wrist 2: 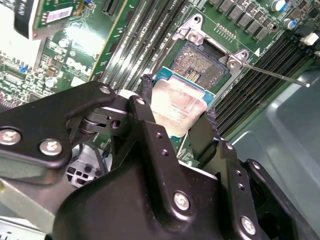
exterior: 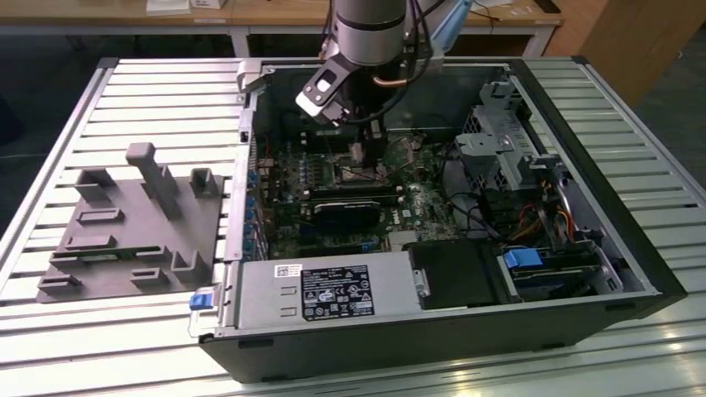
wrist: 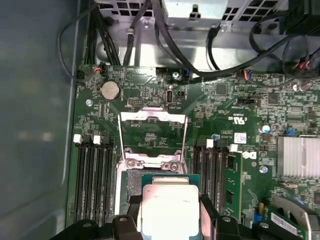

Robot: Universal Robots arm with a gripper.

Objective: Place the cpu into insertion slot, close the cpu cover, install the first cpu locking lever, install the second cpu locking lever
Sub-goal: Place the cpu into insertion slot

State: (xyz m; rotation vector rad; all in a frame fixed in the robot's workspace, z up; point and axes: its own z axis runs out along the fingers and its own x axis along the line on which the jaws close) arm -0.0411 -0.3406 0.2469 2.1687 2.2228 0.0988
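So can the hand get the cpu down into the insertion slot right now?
Probably yes: the hand holds the cpu close above the insertion slot, the cpu cover is swung open, and nothing visible lies across it.

Glaring white off the cpu (wrist: pixel 167 210) between the jaws — washing out its face. Glinting along the table (exterior: pixel 518 376) slats; darkening inside the case (exterior: pixel 441 343) around the jaws.
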